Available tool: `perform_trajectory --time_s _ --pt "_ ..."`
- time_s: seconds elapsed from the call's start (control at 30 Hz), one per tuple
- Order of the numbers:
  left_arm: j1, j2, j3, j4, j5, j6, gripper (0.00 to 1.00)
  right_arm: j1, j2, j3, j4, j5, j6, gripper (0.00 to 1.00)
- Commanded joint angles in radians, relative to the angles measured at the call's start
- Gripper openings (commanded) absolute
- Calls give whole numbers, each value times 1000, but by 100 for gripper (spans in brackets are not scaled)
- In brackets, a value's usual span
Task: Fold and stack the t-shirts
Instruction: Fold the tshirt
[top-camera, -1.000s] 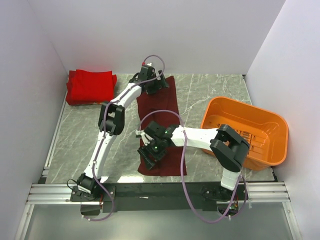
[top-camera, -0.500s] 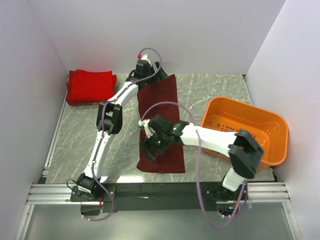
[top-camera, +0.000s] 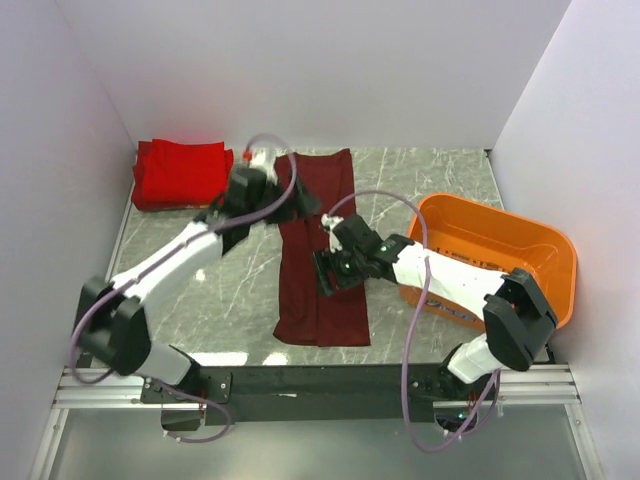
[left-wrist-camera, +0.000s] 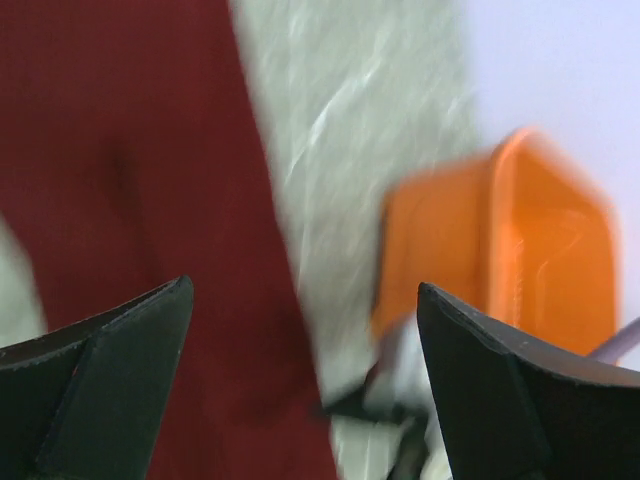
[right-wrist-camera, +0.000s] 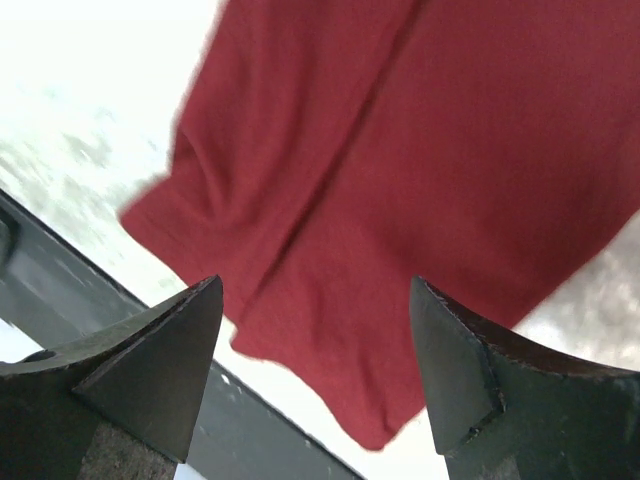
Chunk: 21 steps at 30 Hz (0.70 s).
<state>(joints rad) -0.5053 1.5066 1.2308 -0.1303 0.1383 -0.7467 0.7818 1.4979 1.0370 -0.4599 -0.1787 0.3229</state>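
**Left gripper** (left-wrist-camera: 302, 288): jaws are spread full wide and nothing is held. It is poised over the far half of the dark maroon t-shirt (top-camera: 318, 255). The cloth's long edge is seen under the gap between the fingers, with bare marble tabletop (left-wrist-camera: 340, 150) beside it. The orange basket (left-wrist-camera: 510, 250) is seen beyond the other finger, well apart.

**Right gripper** (right-wrist-camera: 315, 285): jaws are parted wide and it is likewise empty. It hangs over the middle of the same shirt, toward the basket-side edge. Below it the near hem is seen slightly ruffled at one corner. A lengthwise fold line runs up the cloth.

**Shirt:** it is laid out as one long narrow strip between the two grippers, running from the far wall toward the front rail (right-wrist-camera: 60, 290). Its sides appear already turned in.

**Folded red t-shirts** (top-camera: 180, 172): these are stacked in the far corner, outboard of the left gripper and not touching the strip.

**Step judged:** the crosswise fold is not yet made.

- Both grippers would best be taken to one end of the strip, one to each corner.
- All layers should be pinched together, or the turned-in sides may be expected to fall open.
- The end should be lifted low and carried evenly to the opposite hem, so that no skew is set in.
- The ruffled corner should be smoothed first.
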Motion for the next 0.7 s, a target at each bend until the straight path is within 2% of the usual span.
perform_trajectory --time_s 0.0,0.1,0.13,0.23,0.4,0.47,0.6,0.67 --pt "-25 -122 -213 -145 -104 -147 99 10 -80 -69 -33 5 28 81" --pt "-87 -262 -407 -202 -172 -239 99 36 -123 -123 -46 22 28 81" --pt "-99 -351 -501 -212 -161 -262 99 49 -133 -135 -48 36 39 81" --pt "-111 -484 -646 -253 -103 -351 99 65 -159 -186 -36 50 86 81" --pt "-130 -633 -772 -276 -31 -404 99 65 -203 -256 -31 70 156 81" --pt "-130 -643 -807 -261 4 -396 97 63 -217 -270 -25 76 165 81" --pt "-130 -577 -829 -250 20 -373 82 63 -228 -288 -45 107 199 81" --pt "-130 -548 -835 -246 17 -356 82 65 -231 -292 -43 108 208 81"
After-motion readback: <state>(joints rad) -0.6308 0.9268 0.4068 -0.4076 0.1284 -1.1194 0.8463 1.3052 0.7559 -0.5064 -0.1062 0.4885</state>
